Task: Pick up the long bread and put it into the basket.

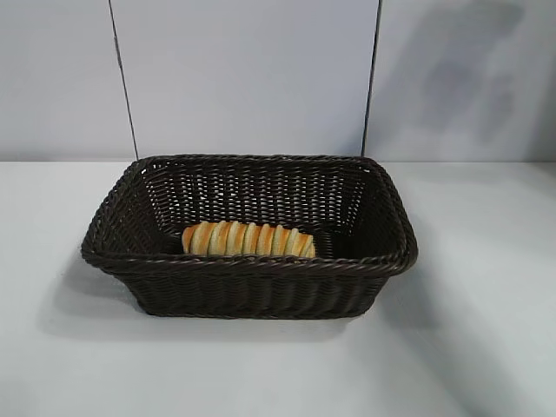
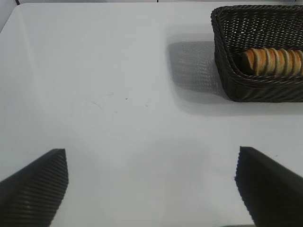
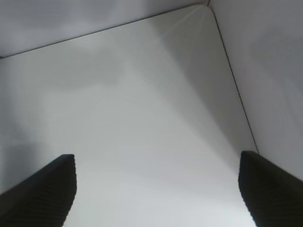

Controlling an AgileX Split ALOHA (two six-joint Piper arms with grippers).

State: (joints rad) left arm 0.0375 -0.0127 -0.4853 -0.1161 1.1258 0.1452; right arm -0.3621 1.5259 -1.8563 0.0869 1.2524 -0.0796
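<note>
- Exterior view shows the long bread (image 1: 248, 239) lying on its side inside the basket (image 1: 382, 261), on the floor of it and close against the near wall; by that, the placing looks done and what remains is a clean retreat.
- Neither arm appears in the exterior view, so nothing hangs over the basket now.
- The left gripper (image 2: 151, 187) hovers over the bare table (image 2: 118, 94) with its jaws spread wide and nothing between them; the basket sits well off to one side in its wrist view, the bread visible within.
- The right gripper (image 3: 156, 189) is likewise released and empty, looking down on plain table near a corner where the walls (image 3: 274, 56) meet; neither basket nor bread shows in its wrist view.
- Risk, as I judge it: the right gripper is near the walls, and a careless swing there could knock a finger against them.
- A second risk: either arm sweeping low across the table on its way to rest could catch the braided rim and shove or tip the basket, shifting the loaf.
- The bread lies low behind the near wall, below the rim, so it seems unlikely to roll out unless the basket itself is struck.
- A needless second reach into the basket could drag the loaf out again.
</note>
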